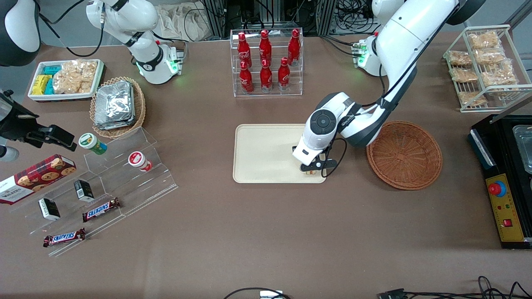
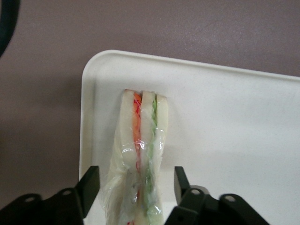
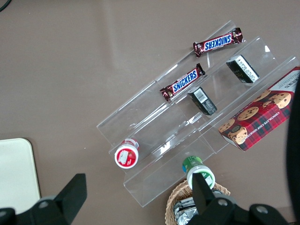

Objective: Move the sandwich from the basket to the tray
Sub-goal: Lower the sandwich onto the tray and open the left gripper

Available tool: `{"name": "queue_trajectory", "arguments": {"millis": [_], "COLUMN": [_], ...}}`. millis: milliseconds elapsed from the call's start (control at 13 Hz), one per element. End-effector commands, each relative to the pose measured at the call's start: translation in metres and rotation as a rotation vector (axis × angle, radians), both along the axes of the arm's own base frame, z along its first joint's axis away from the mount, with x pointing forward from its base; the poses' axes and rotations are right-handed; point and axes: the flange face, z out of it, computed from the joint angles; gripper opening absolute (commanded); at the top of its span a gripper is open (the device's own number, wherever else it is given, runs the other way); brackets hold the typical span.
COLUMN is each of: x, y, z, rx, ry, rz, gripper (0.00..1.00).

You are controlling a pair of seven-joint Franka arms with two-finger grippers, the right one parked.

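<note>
The sandwich (image 2: pixel 143 126), wrapped in clear film with red and green filling at its edge, stands on edge on the cream tray (image 2: pixel 225 117) close to one rounded corner. My left gripper (image 2: pixel 135 185) is open and straddles the sandwich, with a black finger (image 2: pixel 89 185) on each side and a gap at the other finger. In the front view the gripper (image 1: pixel 312 168) hangs low over the tray (image 1: pixel 266 153), at the corner nearest the front camera and the reddish-brown basket (image 1: pixel 404 154). The sandwich is mostly hidden there under the gripper. Nothing lies in the basket.
A clear rack of red cola bottles (image 1: pixel 266 62) stands farther from the front camera than the tray. A tan basket of foil packets (image 1: pixel 117 106), a white snack bin (image 1: pixel 66 79) and acrylic steps (image 1: pixel 124 178) lie toward the parked arm's end. A wire rack (image 1: pixel 486 66) and black control box (image 1: pixel 505 182) stand toward the working arm's end.
</note>
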Motion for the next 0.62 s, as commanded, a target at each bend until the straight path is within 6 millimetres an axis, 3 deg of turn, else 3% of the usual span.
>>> {"name": "queue_trajectory", "arguments": {"millis": [0, 231, 462, 538], "x": [0.003, 0.014, 0.023, 0.024], "y": [0.001, 0.006, 0.018, 0.031], "z": [0.021, 0.071, 0.173, 0.209], "rx": [0.023, 0.053, 0.113, 0.112], "ry": [-0.015, -0.028, -0.036, -0.042], "rz": [0.022, 0.039, 0.059, 0.058], "gripper": [1.00, 1.00, 1.00, 1.00]}}
